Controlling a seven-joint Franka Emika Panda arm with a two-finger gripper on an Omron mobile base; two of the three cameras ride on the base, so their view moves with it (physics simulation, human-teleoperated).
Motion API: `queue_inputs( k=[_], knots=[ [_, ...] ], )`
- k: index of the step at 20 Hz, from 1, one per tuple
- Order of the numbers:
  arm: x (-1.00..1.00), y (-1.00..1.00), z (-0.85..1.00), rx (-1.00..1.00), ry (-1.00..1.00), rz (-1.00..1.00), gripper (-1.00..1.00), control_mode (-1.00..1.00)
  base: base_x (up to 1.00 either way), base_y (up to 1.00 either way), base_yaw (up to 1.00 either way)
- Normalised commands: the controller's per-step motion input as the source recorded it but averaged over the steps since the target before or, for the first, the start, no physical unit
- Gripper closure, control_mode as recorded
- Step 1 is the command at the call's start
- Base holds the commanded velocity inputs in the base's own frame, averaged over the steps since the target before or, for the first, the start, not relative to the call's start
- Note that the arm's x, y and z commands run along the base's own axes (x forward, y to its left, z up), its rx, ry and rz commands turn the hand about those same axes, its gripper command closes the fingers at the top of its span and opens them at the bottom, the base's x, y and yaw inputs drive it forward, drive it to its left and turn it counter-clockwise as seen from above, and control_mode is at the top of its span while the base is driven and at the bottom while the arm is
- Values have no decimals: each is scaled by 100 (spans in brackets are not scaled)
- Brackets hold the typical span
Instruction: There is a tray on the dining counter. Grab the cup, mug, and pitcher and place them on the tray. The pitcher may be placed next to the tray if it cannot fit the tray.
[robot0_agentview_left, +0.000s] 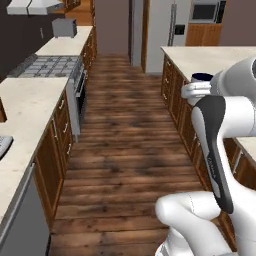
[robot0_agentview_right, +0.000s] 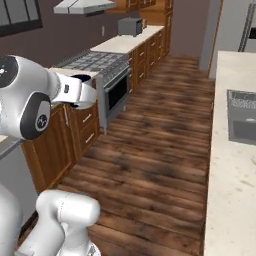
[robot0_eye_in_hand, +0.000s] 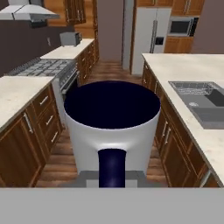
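Carrying the mug (robot0_eye_in_hand: 111, 131) above the wooden floor (robot0_agentview_left: 125, 150) between the cabinets, the gripper (robot0_eye_in_hand: 112, 173) is nearly closed on its handle. Any jolt while the base drives could twist it loose, and it would drop far from the tray.

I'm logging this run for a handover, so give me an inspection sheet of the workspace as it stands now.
Surface: beige speckled counters on both sides of a wooden-floor aisle; no tray seen.
Job's things: the mug, dark navy rim, pale wall, handle toward the camera, is carried in the air above the aisle; cup and pitcher not seen.
Clutter: toaster on the far left counter.
Grippers: the pincer is shut on the mug at its handle.
Cables: nothing seen.
Surroundings: stove with range hood, sink in the right counter, fridge, microwave, wooden cabinets.
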Motion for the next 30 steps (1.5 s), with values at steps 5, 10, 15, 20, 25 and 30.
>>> queue_inputs(
  k=[5,10,15,20,25,30],
  knots=[
    [0,0,0,0,0,0,100,100,100,14,-22],
    [0,0,0,0,0,0,100,100,100,20,-23],
    [0,0,0,0,0,0,100,100,100,16,-22],
    [0,0,0,0,0,0,100,100,100,27,-23],
    [0,0,0,0,0,0,100,100,100,70,-22],
    [0,0,0,0,0,0,100,100,100,88,-13]
  ],
)
